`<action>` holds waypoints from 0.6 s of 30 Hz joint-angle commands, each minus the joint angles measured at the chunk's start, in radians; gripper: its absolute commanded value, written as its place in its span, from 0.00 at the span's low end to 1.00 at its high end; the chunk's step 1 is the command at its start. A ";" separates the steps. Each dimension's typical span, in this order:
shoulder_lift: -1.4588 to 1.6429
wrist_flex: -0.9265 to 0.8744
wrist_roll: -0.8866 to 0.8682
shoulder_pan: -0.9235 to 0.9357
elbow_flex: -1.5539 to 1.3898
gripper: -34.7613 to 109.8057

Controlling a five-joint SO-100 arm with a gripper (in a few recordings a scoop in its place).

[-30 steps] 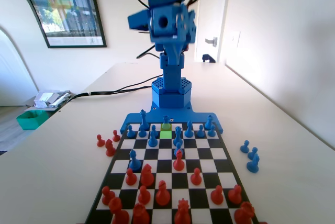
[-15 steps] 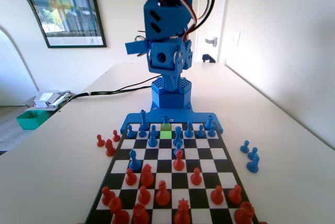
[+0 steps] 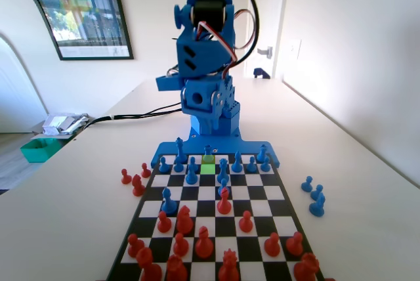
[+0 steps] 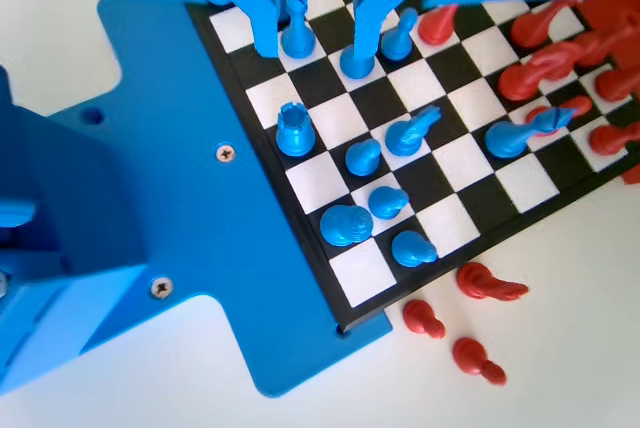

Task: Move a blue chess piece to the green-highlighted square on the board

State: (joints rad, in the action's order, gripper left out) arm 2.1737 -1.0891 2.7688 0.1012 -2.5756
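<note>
End effector [image 4: 312, 53] partly open over the board [image 4: 455, 223] — blue chess piece [image 4: 357, 60], short and knob-topped, by one jaw

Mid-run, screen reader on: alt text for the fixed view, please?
The blue arm's gripper hangs above the board's far end, holding nothing. The green-highlighted square sits empty among blue pieces; red pieces fill the near rows.

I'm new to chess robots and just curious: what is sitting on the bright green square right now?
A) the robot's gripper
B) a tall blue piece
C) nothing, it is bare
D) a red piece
C: in the fixed view the green-highlighted square lies bare, with blue pieces on neighbouring squares of the board and the arm raised above the far edge.
</note>
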 commanded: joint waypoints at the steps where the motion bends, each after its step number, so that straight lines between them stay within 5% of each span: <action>1: -0.009 0.025 0.017 0.012 -0.003 0.32; 18: -0.032 0.227 0.031 0.012 -0.175 0.32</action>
State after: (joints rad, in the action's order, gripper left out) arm 2.1307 -0.8928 2.7842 0.0982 -2.7336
